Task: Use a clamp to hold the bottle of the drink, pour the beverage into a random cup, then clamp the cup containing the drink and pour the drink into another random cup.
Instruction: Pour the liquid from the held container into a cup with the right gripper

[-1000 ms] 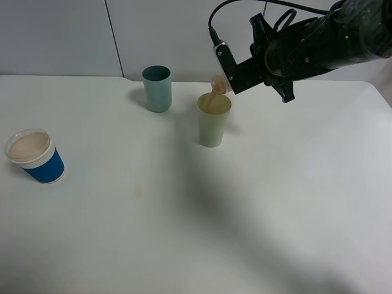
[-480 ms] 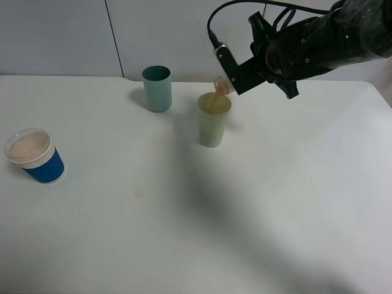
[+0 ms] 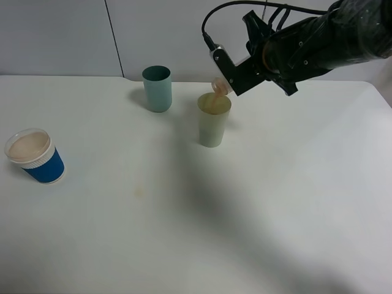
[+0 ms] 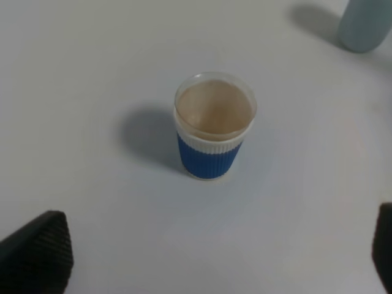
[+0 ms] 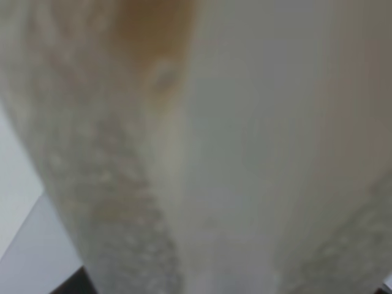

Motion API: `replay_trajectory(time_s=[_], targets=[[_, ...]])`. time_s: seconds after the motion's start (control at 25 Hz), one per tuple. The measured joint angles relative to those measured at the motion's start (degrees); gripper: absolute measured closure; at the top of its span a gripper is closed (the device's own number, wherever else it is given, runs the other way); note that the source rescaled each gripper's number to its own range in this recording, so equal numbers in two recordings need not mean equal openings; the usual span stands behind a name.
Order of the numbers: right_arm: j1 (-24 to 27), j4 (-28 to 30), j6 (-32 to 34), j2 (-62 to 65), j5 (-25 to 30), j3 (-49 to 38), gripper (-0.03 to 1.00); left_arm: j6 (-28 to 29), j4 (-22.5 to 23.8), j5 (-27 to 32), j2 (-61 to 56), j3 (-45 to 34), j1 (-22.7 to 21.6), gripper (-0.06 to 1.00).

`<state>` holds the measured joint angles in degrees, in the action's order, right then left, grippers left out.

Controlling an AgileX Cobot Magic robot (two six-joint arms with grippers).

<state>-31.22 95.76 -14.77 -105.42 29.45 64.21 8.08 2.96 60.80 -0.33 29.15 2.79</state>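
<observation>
Bottle (image 3: 218, 84), clenched in the right claw (image 3: 236, 72), is pouring into the pale cup (image 3: 214, 122); that light cup is likely wanting a mid-wall grip.

Soft even light, blurry right-wrist view

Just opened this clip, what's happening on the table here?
The right gripper holds a bottle tipped over the pale green cup, and a brownish drink is running into it. The teal cup stands apart from it, untouched. The left gripper hangs open above the blue-sleeved cup, which shows beige contents.
</observation>
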Motion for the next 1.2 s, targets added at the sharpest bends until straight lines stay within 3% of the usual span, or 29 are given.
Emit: replay_trajectory(time_s=[1.2], targets=[[-2.28, 3.27, 0.40, 0.00, 0.51, 0.00, 0.97, 0.00, 0.00, 0.00, 0.00, 0.00, 0.00, -0.03]])
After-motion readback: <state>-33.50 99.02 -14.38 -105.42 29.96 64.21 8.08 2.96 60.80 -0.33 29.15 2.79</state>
